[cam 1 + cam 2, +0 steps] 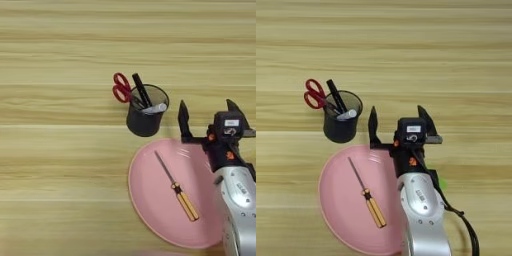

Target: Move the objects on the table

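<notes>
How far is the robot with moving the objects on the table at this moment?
Red-handled scissors and a black marker already stand in the black cup. A screwdriver lies on the pink plate. The right gripper is open and holds nothing, above the plate's far edge beside the cup. With no stated goal, what remains cannot be told.

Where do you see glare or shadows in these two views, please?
Left eye view: pale glints on the pink plate rim near the gripper; the black cup casts only a faint shadow. Right eye view: sheen on the silver forearm.
</notes>
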